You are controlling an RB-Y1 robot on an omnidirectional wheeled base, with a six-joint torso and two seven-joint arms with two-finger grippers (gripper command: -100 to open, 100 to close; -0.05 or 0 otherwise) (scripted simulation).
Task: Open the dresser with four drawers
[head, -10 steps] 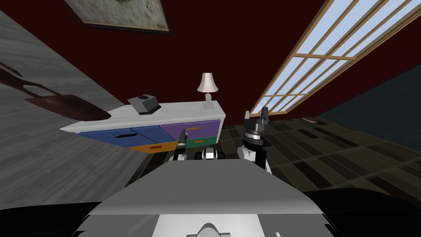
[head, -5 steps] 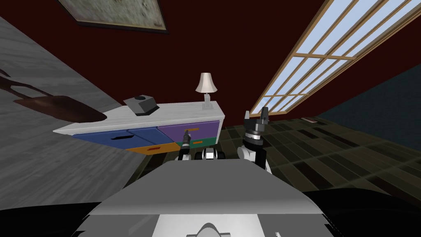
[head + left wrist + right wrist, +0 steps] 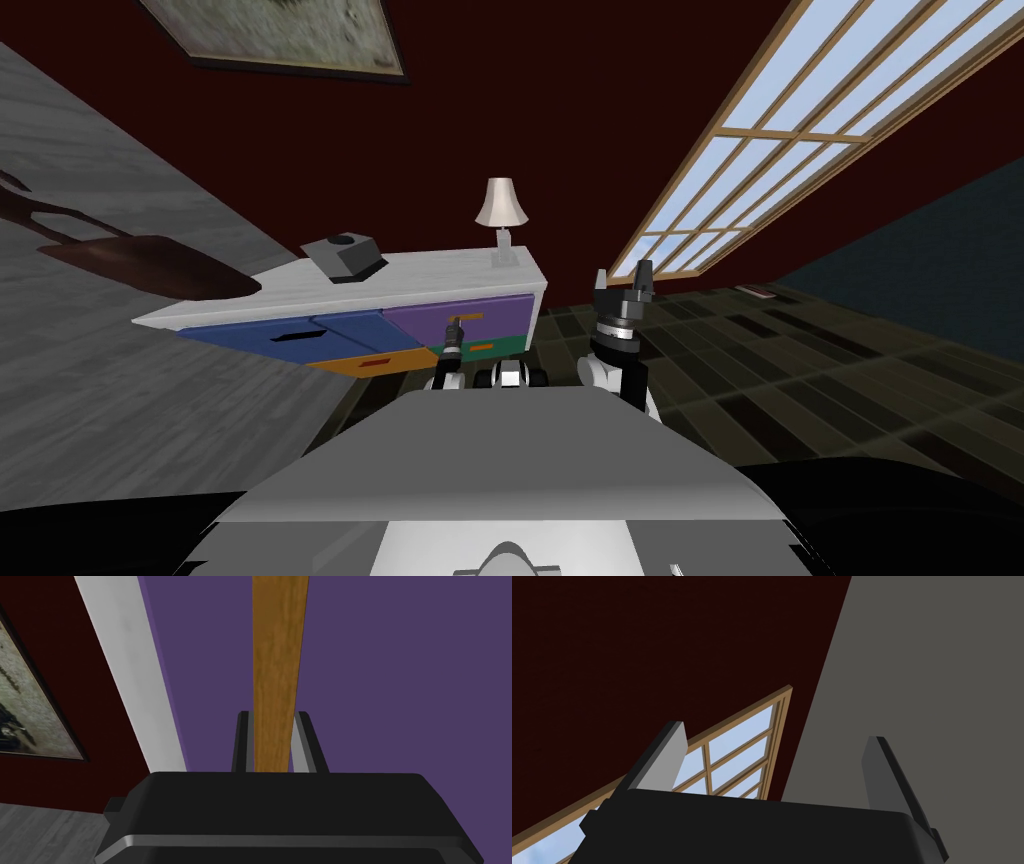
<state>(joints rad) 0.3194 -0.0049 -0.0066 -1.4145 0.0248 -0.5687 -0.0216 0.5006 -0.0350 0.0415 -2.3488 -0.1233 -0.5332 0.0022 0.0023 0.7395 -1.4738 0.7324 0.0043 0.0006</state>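
**Dresser, purple drawer: handle clamped, pull to follow**

Left gripper (image 3: 272, 713) closed tight on the brown handle (image 3: 277, 651) of the purple drawer (image 3: 400, 676), one blade on each side of the bar. The drawer is in the upper row of the dresser (image 3: 440, 272), at the end below the lamp (image 3: 503, 215). Recommended: draw straight back, square to the drawer front, with steady pressure so the thin blades neither slide along the bar nor twist it. Right gripper (image 3: 774, 732) raised beside the dresser's end, spread wide, empty.
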